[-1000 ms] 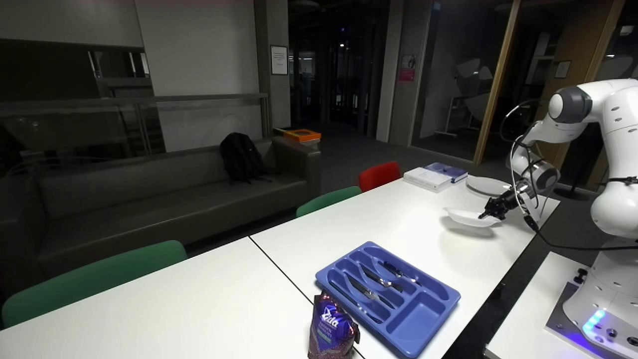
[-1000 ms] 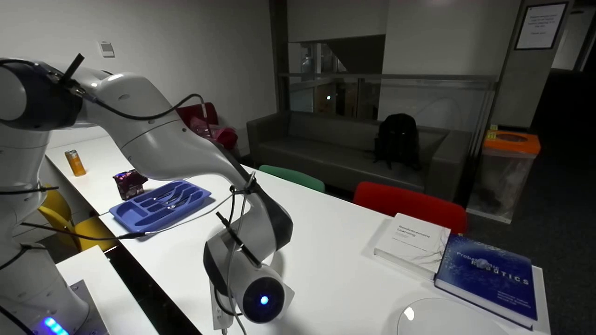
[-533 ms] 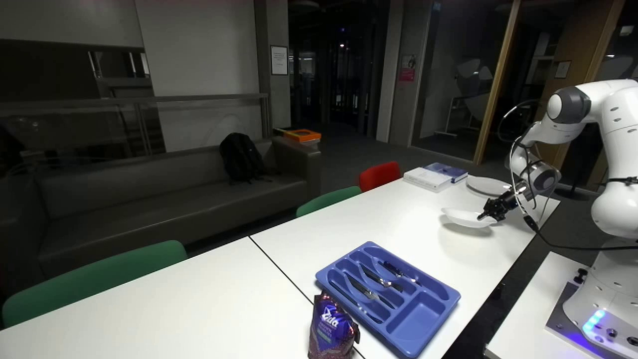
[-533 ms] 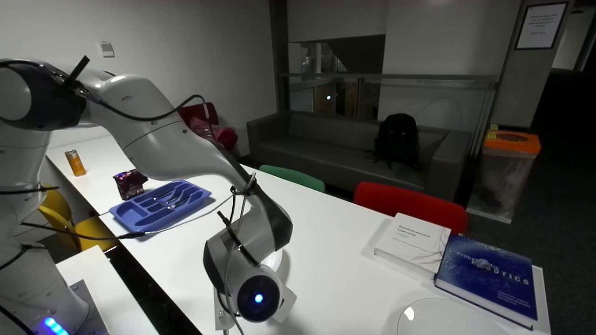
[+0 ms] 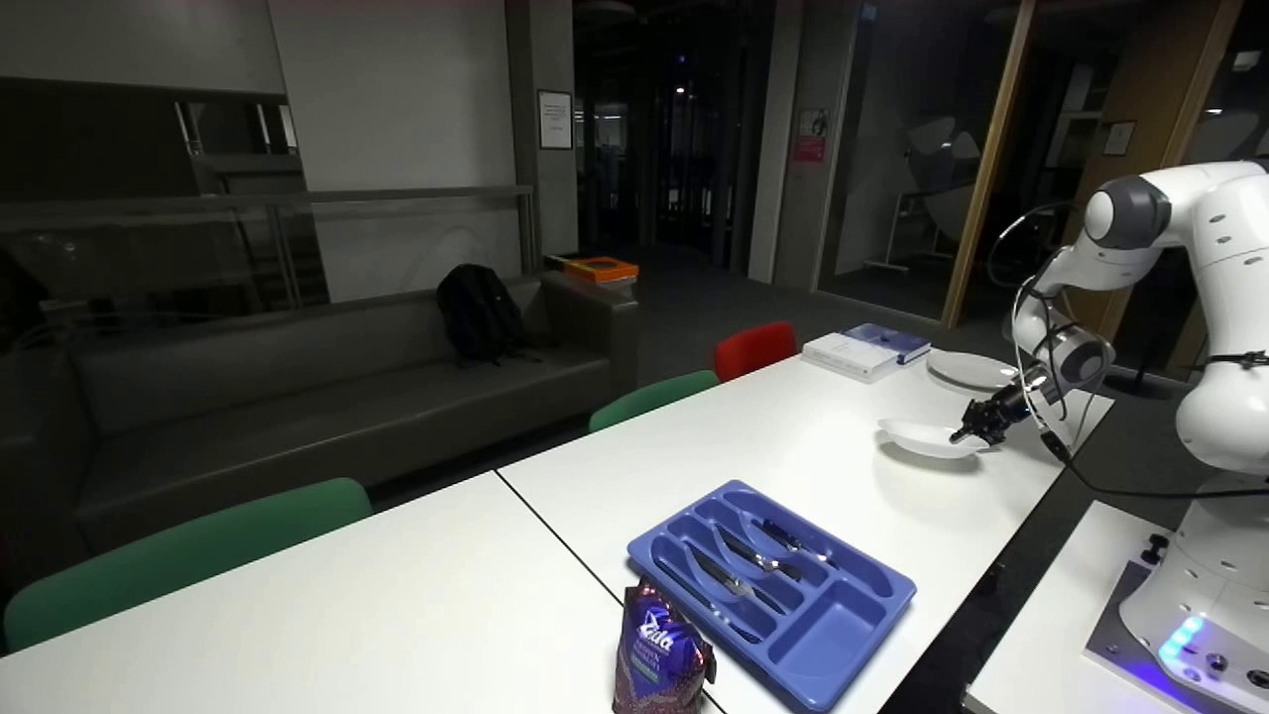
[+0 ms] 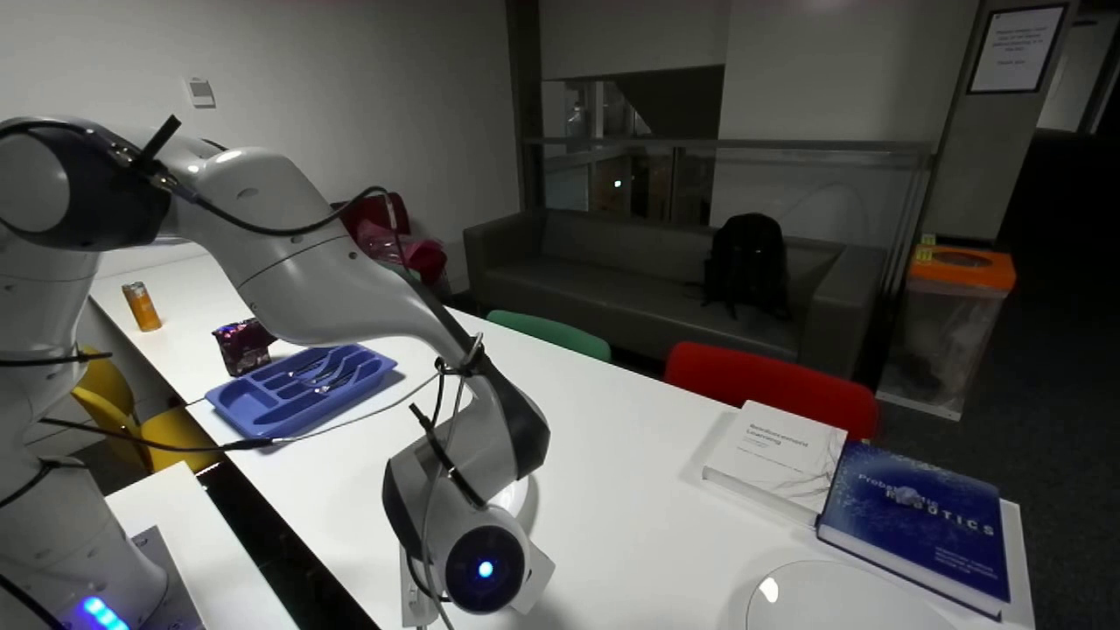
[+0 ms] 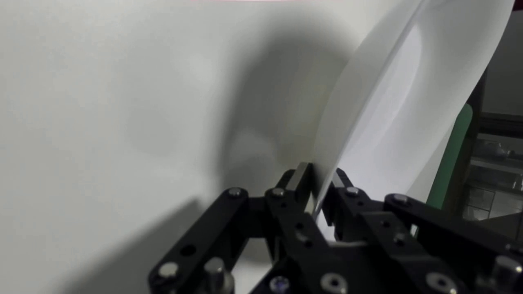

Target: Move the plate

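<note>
The white round plate [image 5: 917, 436] is held at its rim by my gripper [image 5: 960, 434], just above the table and a little tilted. In the wrist view the plate [image 7: 402, 106] rises to the upper right, with its rim between the two black fingers of my gripper [image 7: 321, 175]. The fingers are closed on the rim, one on each side. The plate's shadow lies on the table beside it. In an exterior view the arm hides the gripper and most of the plate [image 6: 520, 496]; only a white edge shows.
Another flat white dish [image 5: 970, 370] lies at the table's far end, beside a white book [image 5: 850, 356] and a blue book [image 5: 888, 342]. A blue cutlery tray [image 5: 833, 632] and a coffee bag [image 5: 659, 654] stand nearer. An orange can [image 6: 142, 306] stands farther along.
My gripper has moved slightly down and a little along the table with the plate. The plate is closer to its shadow and less tilted. The other objects have not moved.
</note>
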`<action>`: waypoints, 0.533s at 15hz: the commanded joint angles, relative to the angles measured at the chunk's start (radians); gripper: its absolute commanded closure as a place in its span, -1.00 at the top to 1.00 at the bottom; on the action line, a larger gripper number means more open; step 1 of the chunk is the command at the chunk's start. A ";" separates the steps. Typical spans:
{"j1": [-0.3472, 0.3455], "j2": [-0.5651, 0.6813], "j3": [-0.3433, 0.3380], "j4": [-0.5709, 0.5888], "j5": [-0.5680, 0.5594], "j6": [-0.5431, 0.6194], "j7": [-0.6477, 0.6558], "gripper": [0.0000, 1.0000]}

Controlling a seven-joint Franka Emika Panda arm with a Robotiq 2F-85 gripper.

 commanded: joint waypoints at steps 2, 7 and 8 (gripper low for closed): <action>0.011 -0.035 -0.010 -0.036 0.010 0.060 0.015 -0.95; 0.022 -0.072 -0.017 -0.052 0.002 0.128 0.026 -0.95; 0.023 -0.079 -0.016 -0.054 0.000 0.139 0.026 -0.95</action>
